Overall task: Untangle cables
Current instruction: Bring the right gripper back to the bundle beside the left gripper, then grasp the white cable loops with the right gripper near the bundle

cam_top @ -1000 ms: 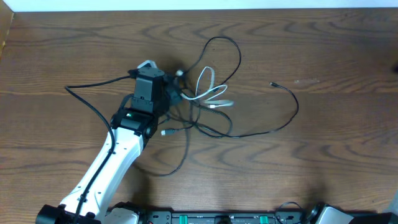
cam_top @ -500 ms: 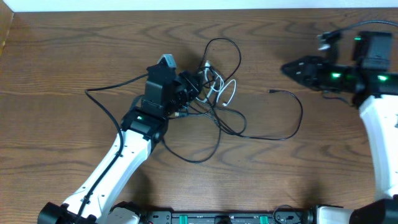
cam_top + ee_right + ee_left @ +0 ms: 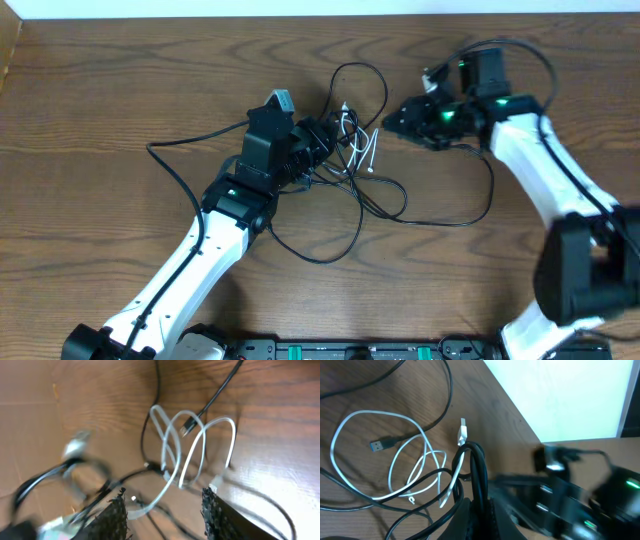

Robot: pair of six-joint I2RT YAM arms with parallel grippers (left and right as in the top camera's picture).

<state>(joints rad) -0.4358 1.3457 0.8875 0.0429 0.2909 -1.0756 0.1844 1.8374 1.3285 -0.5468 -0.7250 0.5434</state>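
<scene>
Left gripper (image 3: 318,145): jaws closed on a black cord (image 3: 479,476); a tight loop of it rises straight out from between them in the left wrist view

Right gripper (image 3: 167,517): jaws apart, nothing between the pads (image 3: 116,521); it faces the left gripper across the heap and shows only as a blur in the left wrist view

Cables (image 3: 350,160): one tangled heap on the table (image 3: 120,80), lying between the two sets of jaws, touching the left ones and just ahead of the right ones

White cord (image 3: 362,148): several overlapping loops flat on the wood, just in front of the open right jaws and just to the right of the left jaws; black strands cross over and under it

USB plug (image 3: 377,446): inside the white loops, ahead of the left jaws, apart from them

White plug (image 3: 462,430): just beyond the gripped black loop

Other black strands: one trails back past the left jaws beside that arm; one sweeps in a wide curve under the right arm; a round loop lies on the far side of the heap

Which strand joins which plug: cannot tell
</scene>
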